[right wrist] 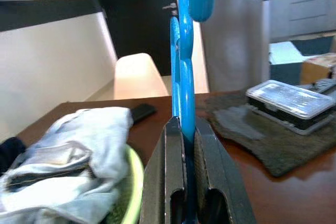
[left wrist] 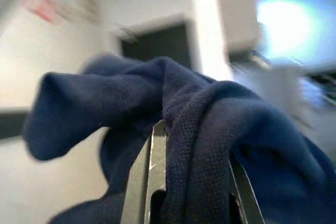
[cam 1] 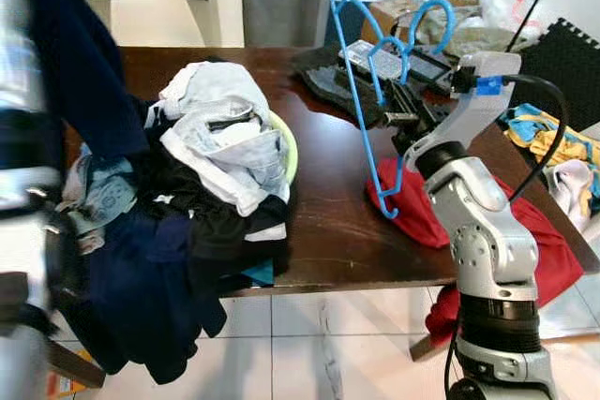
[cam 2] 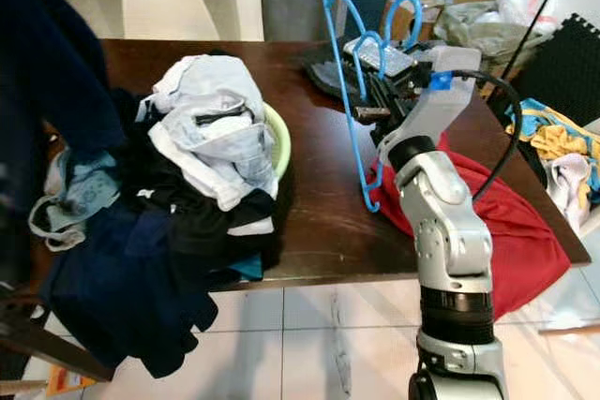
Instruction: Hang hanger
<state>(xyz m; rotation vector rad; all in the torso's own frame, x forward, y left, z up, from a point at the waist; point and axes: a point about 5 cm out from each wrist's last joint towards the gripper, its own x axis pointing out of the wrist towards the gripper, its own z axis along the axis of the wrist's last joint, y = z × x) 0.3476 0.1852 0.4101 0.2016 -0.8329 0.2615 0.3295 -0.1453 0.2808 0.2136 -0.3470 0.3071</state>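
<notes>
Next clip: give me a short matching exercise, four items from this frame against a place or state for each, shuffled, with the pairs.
Items:
1. blue hanger
2. navy garment
3. red cloth
4. green basin

States:
A. draped over the table's front edge
B. under the heap of clothes
C. clamped upright in the right end effector
D. gripped in the left end effector

Pairs: 1-C, 2-D, 3-A, 4-B

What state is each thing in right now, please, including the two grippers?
blue hanger: lifted above the table, clamped in the right gripper.
right gripper: shut on the blue hanger.
navy garment: held up, draped over the left gripper.
left gripper: shut on the navy garment.
clothes pile: heaped over a green basin.
red cloth: hanging over the table edge.
</notes>
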